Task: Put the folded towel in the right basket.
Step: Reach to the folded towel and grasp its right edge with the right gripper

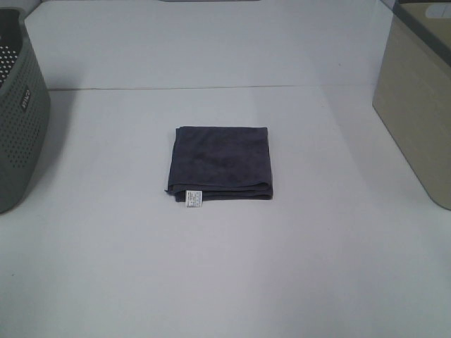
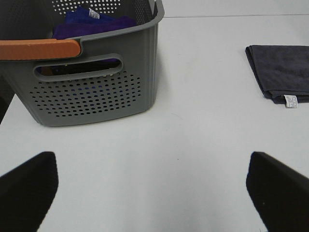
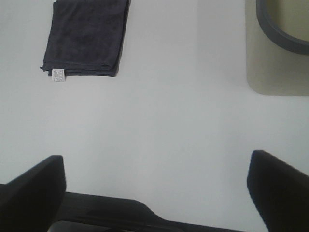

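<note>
A dark grey folded towel [image 1: 220, 163] with a small white tag lies flat in the middle of the white table. It also shows in the left wrist view [image 2: 282, 72] and the right wrist view [image 3: 87, 36]. The right basket [image 1: 416, 105] is beige with a dark rim and stands at the table's right edge; it shows in the right wrist view [image 3: 270, 72] too. My left gripper [image 2: 152, 198] is open and empty, above the table near the left basket. My right gripper [image 3: 154, 193] is open and empty, between towel and right basket. Neither arm shows in the exterior view.
A grey perforated basket [image 1: 17, 120] stands at the left edge; in the left wrist view [image 2: 91, 92] it has an orange handle [image 2: 38, 48] and holds blue-purple cloth [image 2: 91, 21]. Bare white table [image 1: 225, 282] surrounds the towel.
</note>
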You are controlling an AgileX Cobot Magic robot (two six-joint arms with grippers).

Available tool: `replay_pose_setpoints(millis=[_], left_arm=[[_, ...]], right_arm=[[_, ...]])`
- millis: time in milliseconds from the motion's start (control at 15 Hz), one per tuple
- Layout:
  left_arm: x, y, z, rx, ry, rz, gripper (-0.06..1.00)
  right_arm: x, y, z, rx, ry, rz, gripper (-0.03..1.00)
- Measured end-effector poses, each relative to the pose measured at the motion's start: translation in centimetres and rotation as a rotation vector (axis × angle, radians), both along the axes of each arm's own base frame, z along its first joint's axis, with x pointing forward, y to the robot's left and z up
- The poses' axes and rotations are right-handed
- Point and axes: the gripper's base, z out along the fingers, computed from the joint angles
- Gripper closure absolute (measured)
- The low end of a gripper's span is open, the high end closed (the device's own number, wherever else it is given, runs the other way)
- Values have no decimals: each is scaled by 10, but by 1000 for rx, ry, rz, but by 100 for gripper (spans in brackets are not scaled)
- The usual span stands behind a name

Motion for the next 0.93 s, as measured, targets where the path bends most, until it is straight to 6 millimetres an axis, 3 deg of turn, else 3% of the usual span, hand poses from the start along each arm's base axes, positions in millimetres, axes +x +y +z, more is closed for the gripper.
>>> replay_pose_setpoints(millis=[267,467,733,933], left_arm=[[0,0,0,0,0,0,-4],[0,0,0,0,0,0,-4],[0,0,0,0,0,0,-4],[0,0,0,0,0,0,-4]], right_arm=[[57,18,-21,161,175,73,-1],[124,27,-53,227,324,68,0],[219,67,-107,245,380,104,0],[253,88,-157,244,455,121,0]])
